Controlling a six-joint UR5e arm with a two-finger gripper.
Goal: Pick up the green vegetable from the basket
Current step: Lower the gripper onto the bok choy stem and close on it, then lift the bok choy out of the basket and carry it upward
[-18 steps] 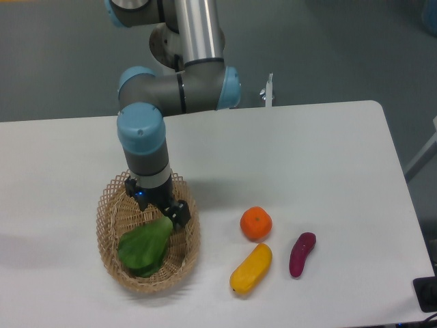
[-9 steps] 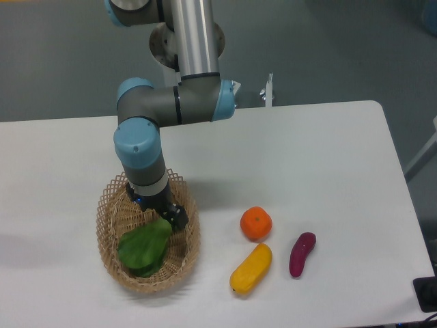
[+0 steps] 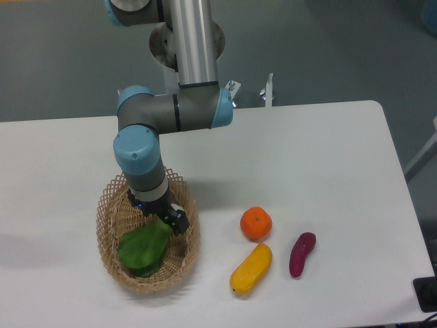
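The green vegetable (image 3: 144, 248) lies in the oval tan wicker basket (image 3: 188, 256) at the table's front left. Its broad dark green leaves point to the front left; its stalk end is hidden under my gripper. My gripper (image 3: 166, 217) reaches down into the basket at the vegetable's upper right end. One dark finger (image 3: 179, 220) shows beside the leaf edge. The arm partly hides the jaws, but they are open.
An orange (image 3: 256, 223), a yellow oblong vegetable (image 3: 250, 268) and a purple vegetable (image 3: 302, 253) lie on the white table (image 3: 307, 157) to the right of the basket. The arm's elbow hangs over the table's back left.
The gripper has moved lower into the basket, closer onto the vegetable's upper end. The vegetable has not visibly moved.
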